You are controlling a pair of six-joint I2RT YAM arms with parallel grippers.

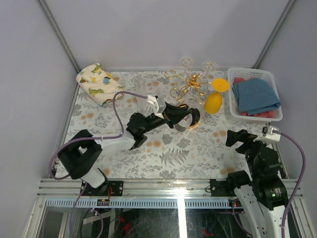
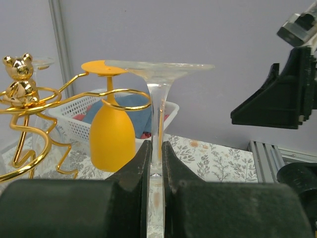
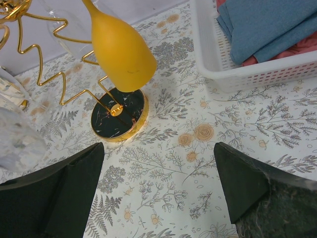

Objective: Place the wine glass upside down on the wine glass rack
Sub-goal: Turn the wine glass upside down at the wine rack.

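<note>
The left gripper (image 2: 155,153) is pinching the stem of the clear wine glass (image 2: 159,106) and holds it upside down, foot on top. The glass is just beside a looped arm of the gold rack (image 1: 189,87), which stands near the far edge of the table (image 1: 148,158), right of the middle. A yellow glass (image 2: 113,136) hangs upside down from the rack. The right gripper (image 3: 158,191) is spread wide with nothing between its fingers, near the right edge. A white basket (image 1: 233,106) with blue cloth (image 1: 255,95) fills the far right corner, and a folded patterned cloth (image 1: 98,83) lies in the far left corner.
</note>
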